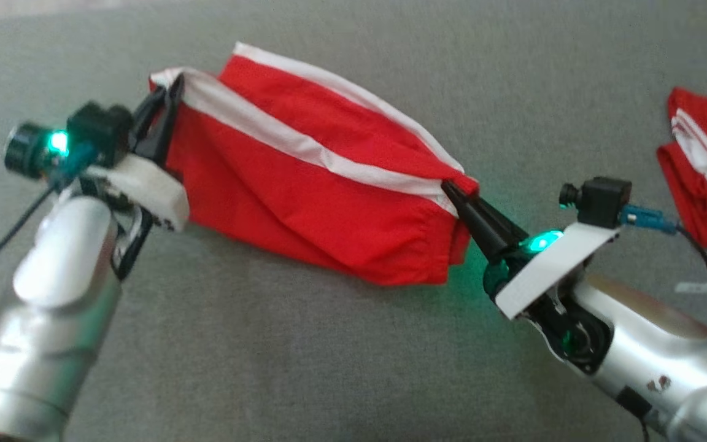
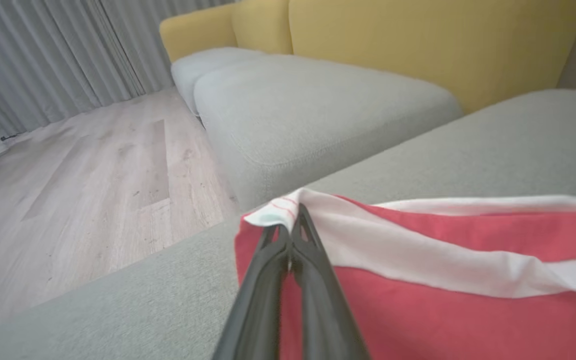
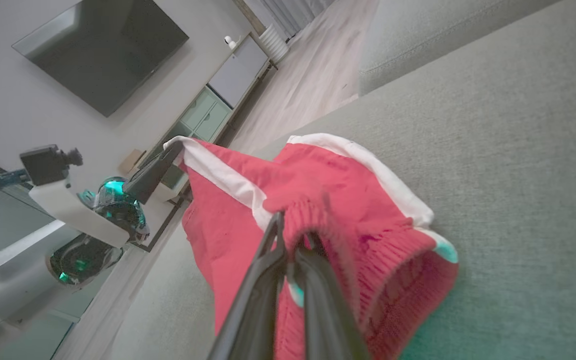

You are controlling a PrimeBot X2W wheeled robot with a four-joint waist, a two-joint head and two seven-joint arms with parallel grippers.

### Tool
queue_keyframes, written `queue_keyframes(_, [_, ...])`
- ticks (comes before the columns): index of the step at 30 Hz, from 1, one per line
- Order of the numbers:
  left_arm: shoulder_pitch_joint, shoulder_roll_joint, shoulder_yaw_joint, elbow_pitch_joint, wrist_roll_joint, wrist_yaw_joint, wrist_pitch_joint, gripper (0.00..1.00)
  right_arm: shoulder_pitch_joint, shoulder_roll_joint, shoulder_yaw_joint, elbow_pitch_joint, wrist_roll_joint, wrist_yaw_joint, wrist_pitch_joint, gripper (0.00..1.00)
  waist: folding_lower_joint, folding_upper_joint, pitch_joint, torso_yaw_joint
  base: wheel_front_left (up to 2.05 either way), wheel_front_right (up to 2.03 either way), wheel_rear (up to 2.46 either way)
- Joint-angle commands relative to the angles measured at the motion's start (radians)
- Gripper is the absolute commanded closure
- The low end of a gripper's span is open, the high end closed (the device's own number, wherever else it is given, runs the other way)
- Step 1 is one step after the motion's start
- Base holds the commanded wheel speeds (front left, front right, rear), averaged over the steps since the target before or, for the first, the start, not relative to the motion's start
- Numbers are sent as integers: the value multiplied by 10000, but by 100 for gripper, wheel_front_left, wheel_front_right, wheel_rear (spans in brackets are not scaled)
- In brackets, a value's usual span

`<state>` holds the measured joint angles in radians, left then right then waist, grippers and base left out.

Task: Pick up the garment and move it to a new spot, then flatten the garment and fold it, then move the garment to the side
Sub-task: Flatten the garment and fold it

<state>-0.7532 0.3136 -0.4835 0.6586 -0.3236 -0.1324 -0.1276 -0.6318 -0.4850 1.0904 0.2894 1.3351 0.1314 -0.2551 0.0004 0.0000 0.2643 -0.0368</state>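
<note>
A red garment with white stripes hangs stretched between my two grippers above the grey sofa seat. My left gripper is shut on its white-trimmed corner at the left end; in the left wrist view the gripper pinches that white edge of the garment. My right gripper is shut on the elastic cuff at the right end. In the right wrist view the gripper clamps the ribbed band of the garment, and the left gripper holds the far corner.
Another red and white garment lies crumpled at the right edge of the seat. A second grey cushion with a yellow backrest stands beyond, with wooden floor beside it. A TV hangs on the wall.
</note>
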Motion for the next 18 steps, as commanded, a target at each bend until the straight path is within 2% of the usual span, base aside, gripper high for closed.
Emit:
queue_keyframes(1, [-644, 568, -48, -25, -104, 19, 95, 100, -195, -3, -4, -173, 78, -7, -64, 100, -4, 0, 755, -436, 0, 0, 0])
queue_keyframes(5, [-1775, 988, -1262, 604, -604, 18, 230, 100, -622, 177, -128, -205, 253, -7, -65, 100, -4, 0, 1315, -760, 0, 0, 0])
queue_keyframes(8, [-2456, 1237, -1814, 1097, -944, 18, 130, 100, -748, 312, -388, -272, 238, -7, -65, 100, -4, 0, 1600, -945, 0, 0, 0])
queue_keyframes(12, [-3205, 1462, -2070, 1860, -1196, 18, -158, 100, -839, 494, -706, -295, 40, -7, -65, 100, -4, 0, 1799, -1134, 0, 0, 0])
queue_keyframes(18, [-3861, 1413, -2479, 2701, -1342, 18, -463, 100, -722, 828, -1101, -228, -253, -7, -66, 100, -4, 0, 1940, -1262, 0, 0, 0])
